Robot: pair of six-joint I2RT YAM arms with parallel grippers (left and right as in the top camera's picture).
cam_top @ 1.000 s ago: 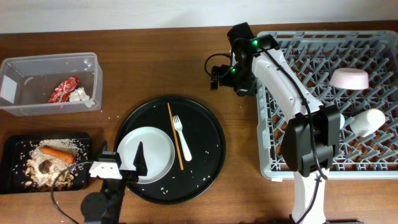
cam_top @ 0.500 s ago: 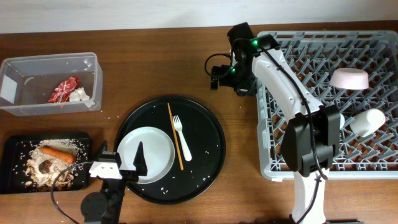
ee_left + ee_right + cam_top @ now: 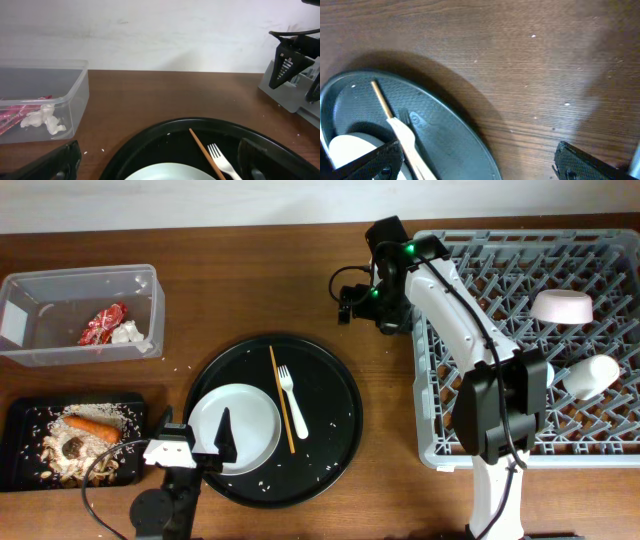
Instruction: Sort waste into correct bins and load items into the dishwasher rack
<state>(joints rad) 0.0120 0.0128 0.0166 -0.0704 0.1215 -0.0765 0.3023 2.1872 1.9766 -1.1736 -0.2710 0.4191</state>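
The white plate, white fork and wooden stick lie on the round black tray. My left gripper is open and empty at the plate's left edge; the fork and stick lie to the right of its fingers. My right gripper is open and empty over bare table left of the grey rack. The rack holds a white bowl and a white cup. The clear tub holds a red wrapper and white paper. No pale blue cup shows.
The shallow black tray at front left holds the carrot, a dark lump and crumbs. The right wrist view shows the round tray's edge, the fork and stick below my right gripper.
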